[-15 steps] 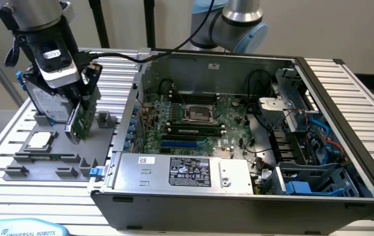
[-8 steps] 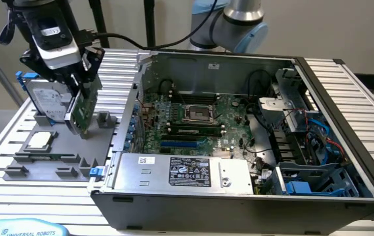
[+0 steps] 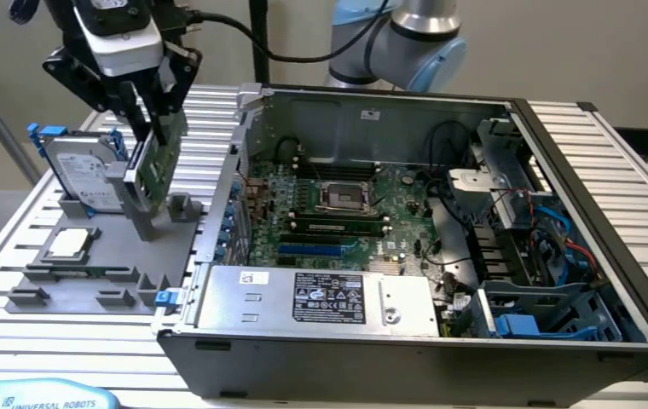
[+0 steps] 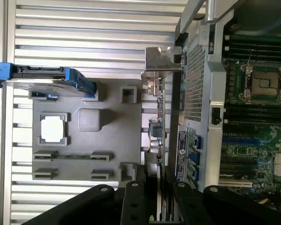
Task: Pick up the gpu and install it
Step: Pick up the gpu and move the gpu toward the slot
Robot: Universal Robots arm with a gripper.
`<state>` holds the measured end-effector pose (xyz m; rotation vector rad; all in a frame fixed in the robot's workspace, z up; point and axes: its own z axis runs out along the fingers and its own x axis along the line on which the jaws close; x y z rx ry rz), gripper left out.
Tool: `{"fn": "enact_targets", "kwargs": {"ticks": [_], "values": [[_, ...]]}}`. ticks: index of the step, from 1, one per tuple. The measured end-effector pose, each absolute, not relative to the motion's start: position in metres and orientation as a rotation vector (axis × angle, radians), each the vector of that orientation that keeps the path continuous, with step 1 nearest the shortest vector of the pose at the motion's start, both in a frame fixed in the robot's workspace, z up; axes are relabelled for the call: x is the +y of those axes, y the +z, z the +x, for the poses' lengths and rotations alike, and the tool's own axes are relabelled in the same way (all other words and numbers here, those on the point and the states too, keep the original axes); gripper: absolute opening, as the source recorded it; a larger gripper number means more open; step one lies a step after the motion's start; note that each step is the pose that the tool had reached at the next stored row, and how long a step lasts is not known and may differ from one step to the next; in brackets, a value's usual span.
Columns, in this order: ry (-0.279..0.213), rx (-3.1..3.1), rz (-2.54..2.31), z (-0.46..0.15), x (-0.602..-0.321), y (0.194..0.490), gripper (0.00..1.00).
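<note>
Evidently, the thin green circuit-board gpu (image 3: pixel 147 175) with silver end bracket is held upright by the black gripper (image 3: pixel 156 128), closed on it, seemingly just above the grey plastic holder tray (image 3: pixel 119 260) beside the open dark metal computer case (image 3: pixel 415 362), and should be kept vertical.

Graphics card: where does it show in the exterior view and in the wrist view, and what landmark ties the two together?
Exterior view: the graphics card stands on edge in the gripper, over the grey tray, at the exterior view's left of the computer case.
Wrist view: the graphics card runs edge-on out from the gripper, between tray and case.
Shared landmark: the square silver chip on the tray.
</note>
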<state>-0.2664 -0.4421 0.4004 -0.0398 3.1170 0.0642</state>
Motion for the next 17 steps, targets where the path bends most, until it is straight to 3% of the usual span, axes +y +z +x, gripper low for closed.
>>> {"fn": "enact_targets", "kwargs": {"ticks": [17], "values": [[0.067,3.183,-0.038,-0.194,-0.442,0.442,0.27]]}}
